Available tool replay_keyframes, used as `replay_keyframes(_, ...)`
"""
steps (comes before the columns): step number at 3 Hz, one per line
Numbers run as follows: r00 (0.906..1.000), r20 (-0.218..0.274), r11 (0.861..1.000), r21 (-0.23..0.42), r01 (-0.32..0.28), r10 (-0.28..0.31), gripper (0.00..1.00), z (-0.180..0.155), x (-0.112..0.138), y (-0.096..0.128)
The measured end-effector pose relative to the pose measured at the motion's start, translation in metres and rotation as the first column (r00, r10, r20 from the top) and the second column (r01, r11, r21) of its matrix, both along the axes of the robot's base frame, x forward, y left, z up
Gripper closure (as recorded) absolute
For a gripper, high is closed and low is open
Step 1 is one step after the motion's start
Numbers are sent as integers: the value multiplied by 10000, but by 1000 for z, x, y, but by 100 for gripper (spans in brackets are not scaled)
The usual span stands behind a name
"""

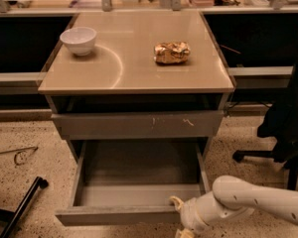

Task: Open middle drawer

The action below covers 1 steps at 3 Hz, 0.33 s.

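Two items above: bowl, crumpled bag; gripper at open middle drawer front, state unclear

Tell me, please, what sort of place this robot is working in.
Probably an office or lab workspace: a drawer cabinet stands on a speckled floor, an office chair sits at the right, and cluttered desks run behind. The end effector is at the front of the open middle drawer, lower right.

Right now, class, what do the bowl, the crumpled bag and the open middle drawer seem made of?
Bowl: likely glazed ceramic, white and glossy.
Crumpled bag: probably foil-lined plastic, creased with golden glints.
Middle drawer: perhaps painted metal or laminate, flat matt grey.
The gripper sits at its front edge.
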<state>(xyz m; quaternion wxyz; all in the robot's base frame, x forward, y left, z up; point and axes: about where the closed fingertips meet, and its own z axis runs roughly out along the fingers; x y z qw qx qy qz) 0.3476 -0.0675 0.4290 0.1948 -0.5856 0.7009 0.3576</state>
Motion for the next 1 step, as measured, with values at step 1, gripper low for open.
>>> replay_keyframes(1, 10000, 0, 10000, 0, 0, 0, 0, 6, 1, 0)
